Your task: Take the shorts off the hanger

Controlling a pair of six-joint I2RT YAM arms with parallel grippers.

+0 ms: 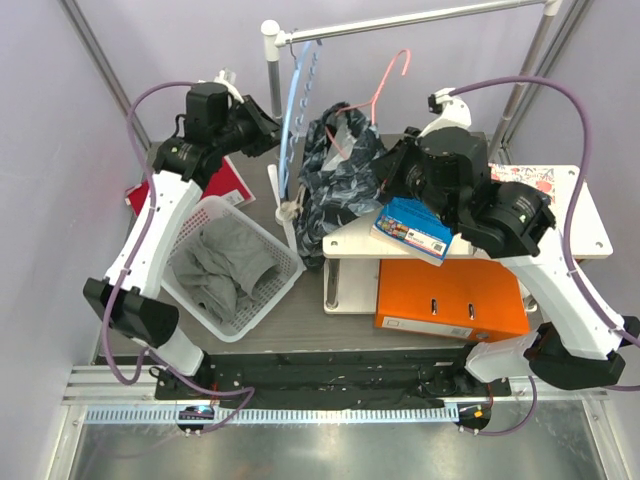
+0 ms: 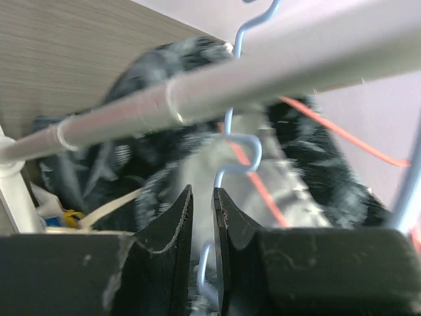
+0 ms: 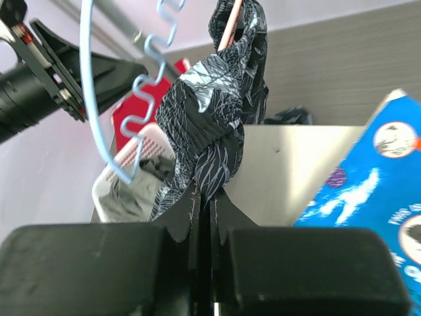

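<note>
The black, grey-white printed shorts (image 1: 335, 175) hang bunched from the thin pink-red hanger (image 1: 385, 85), whose hook rises free below the rail. My right gripper (image 3: 212, 191) is shut on a fold of the shorts (image 3: 204, 125) just above the white shelf; the pink hanger (image 3: 230, 20) pokes out of the top of the cloth. My left gripper (image 2: 202, 191) is up by the rail, its jaws almost together with the light-blue hanger (image 2: 238, 141) wire just beyond their tips. Behind it, the shorts (image 2: 316, 158) and the pink hanger (image 2: 342, 135) look blurred.
A metal rail (image 1: 420, 18) on a white post carries the light-blue notched hanger (image 1: 290, 110). A white basket (image 1: 200, 215) holds a grey garment (image 1: 225, 265). A white shelf (image 1: 570, 220) bears a blue book (image 1: 415, 228); an orange binder (image 1: 450, 295) lies under it. A red book (image 1: 235, 180) sits back left.
</note>
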